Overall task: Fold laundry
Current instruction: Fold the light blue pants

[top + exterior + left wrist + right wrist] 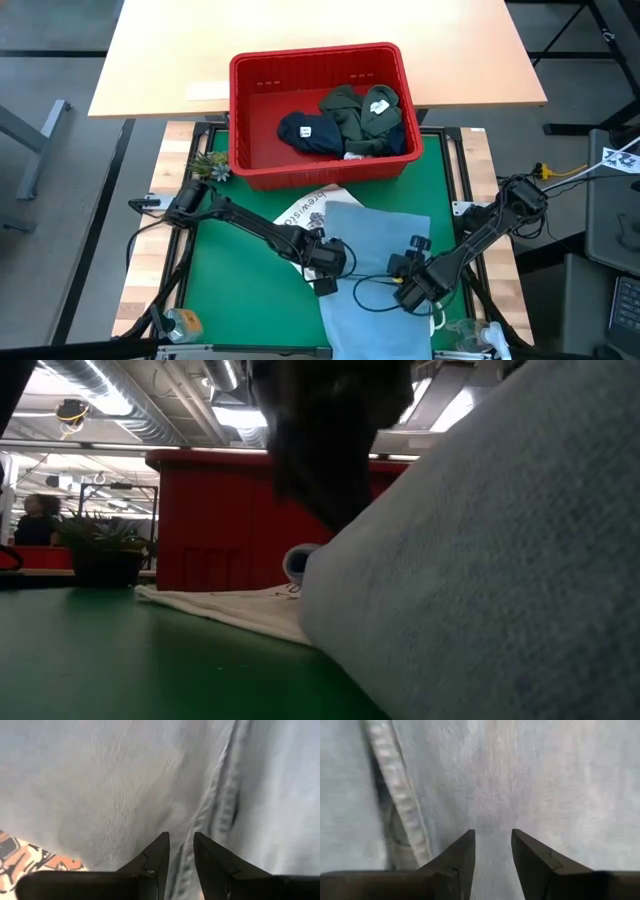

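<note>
Claw, left (328,262): low at the left edge of the light blue denim garment (375,270); in its wrist view the two fingers (156,855) stand a little apart with denim running into the gap, so it looks pinched on the cloth near a seam.
Claw, right (412,282): at the garment's right side; its fingers (461,856) are likewise slightly apart with denim below them, seemingly not clamped on the fabric.
Bench (230,280): green mat on a pale wooden frame.
Denim garment: spread on the mat in front of the basket, its near part reaching the bench's front edge.
Red basket (262,100): behind the denim, holding a navy garment (308,133) and dark olive garments (358,115).
White printed cloth (308,210): lies partly under the denim's far corner.
Small plant (208,165): by the basket's left corner.
Risk: judged from the left claw's shallow pinch, the cloth could slip free in a lift, leaving the fold skewed; the printed cloth underneath could also be dragged along.
Room: the low view shows ceiling lights, ducts and a person far off at the left.
</note>
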`<state>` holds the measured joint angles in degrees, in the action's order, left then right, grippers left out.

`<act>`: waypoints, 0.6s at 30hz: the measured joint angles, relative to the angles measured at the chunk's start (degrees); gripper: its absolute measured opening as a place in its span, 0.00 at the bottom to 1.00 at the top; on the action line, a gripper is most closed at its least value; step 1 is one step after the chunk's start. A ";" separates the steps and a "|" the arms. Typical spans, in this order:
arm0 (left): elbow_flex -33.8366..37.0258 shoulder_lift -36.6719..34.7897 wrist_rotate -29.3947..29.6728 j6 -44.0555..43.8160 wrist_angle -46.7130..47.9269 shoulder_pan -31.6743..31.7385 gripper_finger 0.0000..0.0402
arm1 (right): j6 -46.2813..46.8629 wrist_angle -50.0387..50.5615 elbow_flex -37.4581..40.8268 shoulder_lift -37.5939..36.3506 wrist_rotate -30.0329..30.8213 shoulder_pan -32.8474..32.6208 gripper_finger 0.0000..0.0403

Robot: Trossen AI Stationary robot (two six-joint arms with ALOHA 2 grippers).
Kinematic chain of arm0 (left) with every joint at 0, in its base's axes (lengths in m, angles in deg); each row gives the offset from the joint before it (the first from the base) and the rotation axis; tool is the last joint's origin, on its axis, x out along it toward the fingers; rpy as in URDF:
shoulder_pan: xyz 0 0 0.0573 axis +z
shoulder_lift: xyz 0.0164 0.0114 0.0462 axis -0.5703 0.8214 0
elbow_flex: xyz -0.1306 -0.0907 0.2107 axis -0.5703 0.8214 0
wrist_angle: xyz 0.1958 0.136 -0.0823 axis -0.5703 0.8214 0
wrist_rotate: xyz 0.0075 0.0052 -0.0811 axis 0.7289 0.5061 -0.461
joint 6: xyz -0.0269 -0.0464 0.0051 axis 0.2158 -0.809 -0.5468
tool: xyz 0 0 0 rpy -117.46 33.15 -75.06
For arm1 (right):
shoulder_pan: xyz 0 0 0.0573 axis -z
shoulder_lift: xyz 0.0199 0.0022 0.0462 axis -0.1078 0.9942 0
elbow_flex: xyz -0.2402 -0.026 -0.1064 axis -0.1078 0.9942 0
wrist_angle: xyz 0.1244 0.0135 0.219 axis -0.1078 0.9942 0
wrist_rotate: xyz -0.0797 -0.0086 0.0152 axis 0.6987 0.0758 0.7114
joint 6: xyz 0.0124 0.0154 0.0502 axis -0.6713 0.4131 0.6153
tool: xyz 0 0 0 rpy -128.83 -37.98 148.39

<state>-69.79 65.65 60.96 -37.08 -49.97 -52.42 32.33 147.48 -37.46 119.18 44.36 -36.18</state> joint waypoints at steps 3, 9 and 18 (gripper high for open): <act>0.00 -2.17 0.15 0.01 -0.39 0.00 0.21 | -0.70 4.83 -4.51 0.00 -0.81 -0.02 0.32; -0.02 -5.02 -0.56 -0.27 -1.04 -0.48 0.21 | -4.63 7.58 -12.74 0.00 -8.70 -1.72 0.32; -0.11 -5.06 -0.94 -0.31 -1.25 -2.72 0.21 | -0.31 2.13 -17.83 -0.02 -14.01 -10.64 0.32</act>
<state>-69.90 60.58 60.02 -37.39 -51.22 -55.15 32.02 149.61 -55.29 119.16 30.35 -46.83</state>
